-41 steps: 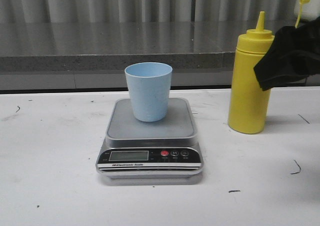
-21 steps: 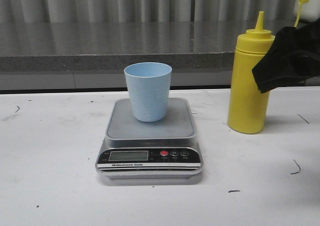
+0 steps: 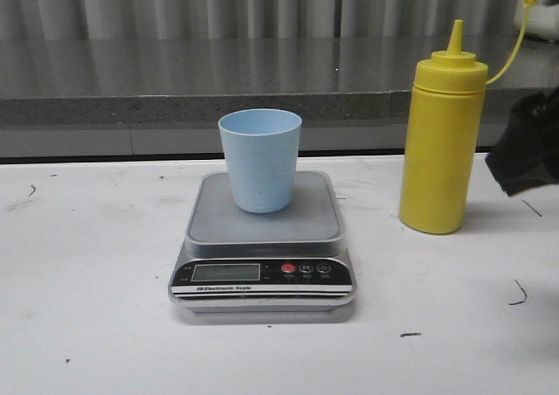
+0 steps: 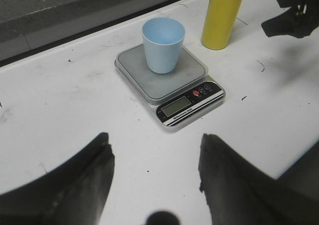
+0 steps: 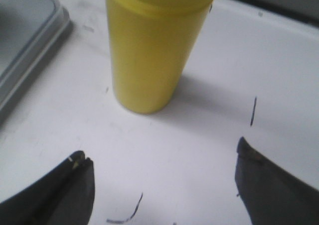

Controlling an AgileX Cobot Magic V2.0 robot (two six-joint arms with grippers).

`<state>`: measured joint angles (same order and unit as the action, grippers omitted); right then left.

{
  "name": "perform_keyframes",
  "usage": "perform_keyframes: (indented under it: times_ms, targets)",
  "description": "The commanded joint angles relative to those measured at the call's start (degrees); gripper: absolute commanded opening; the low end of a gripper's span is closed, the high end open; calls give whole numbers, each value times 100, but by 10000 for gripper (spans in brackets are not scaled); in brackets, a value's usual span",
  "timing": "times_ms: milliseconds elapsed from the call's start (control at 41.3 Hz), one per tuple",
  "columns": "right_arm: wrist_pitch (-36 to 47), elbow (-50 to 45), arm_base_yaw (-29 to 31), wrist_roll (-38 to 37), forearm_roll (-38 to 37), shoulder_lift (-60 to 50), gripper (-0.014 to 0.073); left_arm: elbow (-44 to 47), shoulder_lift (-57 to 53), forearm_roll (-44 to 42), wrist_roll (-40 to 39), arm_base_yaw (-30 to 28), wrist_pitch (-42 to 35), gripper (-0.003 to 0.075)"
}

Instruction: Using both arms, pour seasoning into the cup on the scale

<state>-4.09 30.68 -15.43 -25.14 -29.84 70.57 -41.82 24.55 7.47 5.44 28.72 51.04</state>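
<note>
The yellow seasoning bottle (image 3: 440, 142) stands upright on the white table, right of the scale (image 3: 262, 242). The pale-blue cup (image 3: 259, 160) stands upright on the scale's grey platform. My right gripper (image 3: 530, 146) is open and empty at the right edge of the front view, apart from the bottle. In the right wrist view the bottle (image 5: 152, 51) stands ahead of my open right gripper (image 5: 164, 185). In the left wrist view my left gripper (image 4: 154, 177) is open and empty over bare table, short of the scale (image 4: 172, 83), the cup (image 4: 163, 43) and the bottle (image 4: 222, 16). It does not show in the front view.
A grey stone ledge (image 3: 192, 89) runs along the back of the table. The bottle's cap strap (image 3: 515, 37) arcs up to the right. Small dark marks (image 3: 517, 294) dot the white tabletop. The right arm (image 4: 294, 13) shows in the left wrist view.
My right gripper has drawn back to the right and down, away from the bottle's upper body. The bottle, cup and scale have not moved.
</note>
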Motion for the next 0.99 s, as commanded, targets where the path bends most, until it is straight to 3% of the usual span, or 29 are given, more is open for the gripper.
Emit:
perform_keyframes:
  times_ms: [0, 605, 774, 968]
  targets:
    - [-283, 224, -197, 1665, 1653, -371, 596, -149, 25, 63, -43, -1, -446, 374]
    - [-2011, 244, -212, 2159, 2586, -3188, 596, -149, 25, 63, -43, -1, -446, 374]
    - [-3306, 456, -379, 2263, 2752, -3508, 596, -149, 25, 63, -43, -13, -446, 374]
    - [-4249, 1051, -535, 2580, 3202, -3508, 596, -149, 25, 63, -43, -13, -446, 374]
